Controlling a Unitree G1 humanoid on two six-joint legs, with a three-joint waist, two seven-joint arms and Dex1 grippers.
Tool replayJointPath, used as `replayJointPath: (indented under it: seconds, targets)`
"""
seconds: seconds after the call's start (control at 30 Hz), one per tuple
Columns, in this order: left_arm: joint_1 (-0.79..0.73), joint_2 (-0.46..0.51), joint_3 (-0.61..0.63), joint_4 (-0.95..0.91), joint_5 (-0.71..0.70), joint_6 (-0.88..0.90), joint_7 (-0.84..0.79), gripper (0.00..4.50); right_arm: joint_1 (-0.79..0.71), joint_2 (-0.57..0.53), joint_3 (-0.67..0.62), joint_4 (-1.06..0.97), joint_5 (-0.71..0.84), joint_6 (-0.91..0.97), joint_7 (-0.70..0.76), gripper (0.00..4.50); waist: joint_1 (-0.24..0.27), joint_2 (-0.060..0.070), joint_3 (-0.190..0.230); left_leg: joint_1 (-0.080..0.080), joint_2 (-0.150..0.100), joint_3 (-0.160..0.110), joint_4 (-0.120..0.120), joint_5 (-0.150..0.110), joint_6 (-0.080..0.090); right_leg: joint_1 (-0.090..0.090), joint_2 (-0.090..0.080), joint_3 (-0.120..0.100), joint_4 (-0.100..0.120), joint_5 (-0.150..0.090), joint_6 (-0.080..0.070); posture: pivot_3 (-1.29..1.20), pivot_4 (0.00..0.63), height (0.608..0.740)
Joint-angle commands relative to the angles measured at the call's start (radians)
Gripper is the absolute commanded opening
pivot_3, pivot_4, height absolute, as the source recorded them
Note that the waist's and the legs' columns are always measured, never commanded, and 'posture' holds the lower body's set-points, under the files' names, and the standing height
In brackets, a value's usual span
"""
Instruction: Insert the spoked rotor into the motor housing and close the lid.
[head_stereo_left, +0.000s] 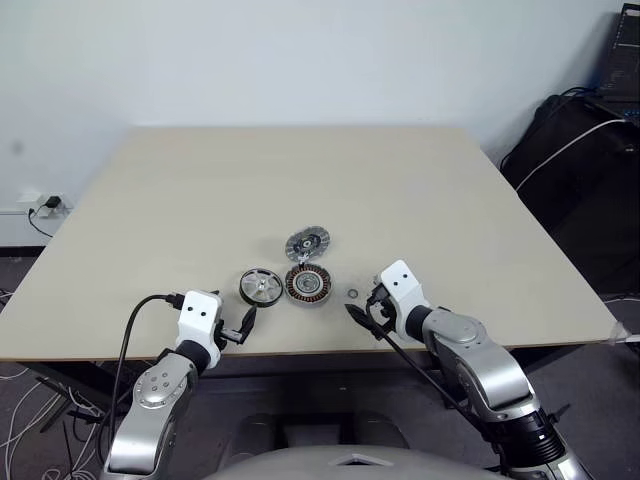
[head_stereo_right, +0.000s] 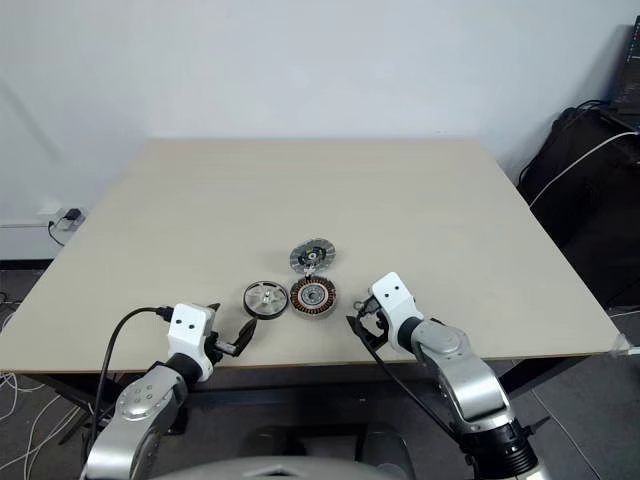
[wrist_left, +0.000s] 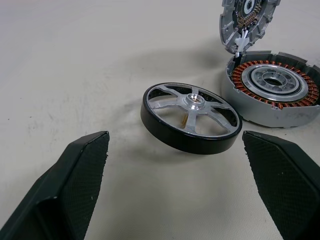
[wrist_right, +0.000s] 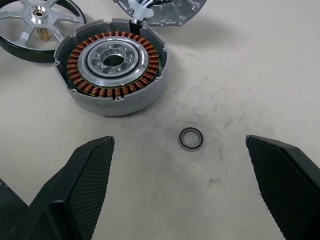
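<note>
On the beige table (head_stereo_left: 150, 200), black-ringed silver-spoked rotor (head_stereo_left: 258, 286) lies at 9 o'clock of copper-wound round housing (head_stereo_left: 308, 285), ribbed silver lid (head_stereo_left: 307, 243) at 12. Both jaws spread, empty; right gripper should reach first, grasping the small loose ring.

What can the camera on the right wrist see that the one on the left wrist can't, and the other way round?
Right wrist view: a small loose ring lying on the table, between that gripper's open jaws. Left wrist view: the whole rotor lying flat, ahead of the left gripper's open jaws. Both views: the housing with copper windings, part of the lid behind it, and at least part of the rotor.
</note>
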Motion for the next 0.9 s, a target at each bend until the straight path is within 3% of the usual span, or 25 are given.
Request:
replayJointPath:
  seconds: [0.03,0.47,0.9]
  targets:
    - [-0.008,-0.003,0.006,-0.019,0.002,-0.024,0.000,4.50,-0.011,0.030,-0.027,-0.005,0.001,-0.011,-0.035,4.48,0.000,0.000,0.000,0.000,0.000,0.000,0.000,0.000,0.000,0.000,0.000,0.000,0.000,0.000,0.000,0.00,0.000,0.740]
    - [-0.012,-0.016,-0.006,-0.023,0.020,-0.035,0.013,4.50,-0.090,0.169,0.016,0.212,-0.058,-0.134,-0.114,4.48,-0.002,0.001,0.001,0.000,0.000,0.000,-0.002,0.001,-0.001,-0.001,0.001,0.000,0.000,0.000,0.000,0.00,0.000,0.740]
    - [0.001,-0.024,-0.002,-0.041,0.021,-0.026,0.028,4.50,-0.137,0.219,0.002,0.376,-0.069,-0.218,-0.109,4.48,-0.009,0.001,0.001,0.000,0.000,0.000,-0.004,0.002,-0.003,-0.001,0.001,-0.001,0.000,0.000,-0.001,0.00,0.000,0.740]
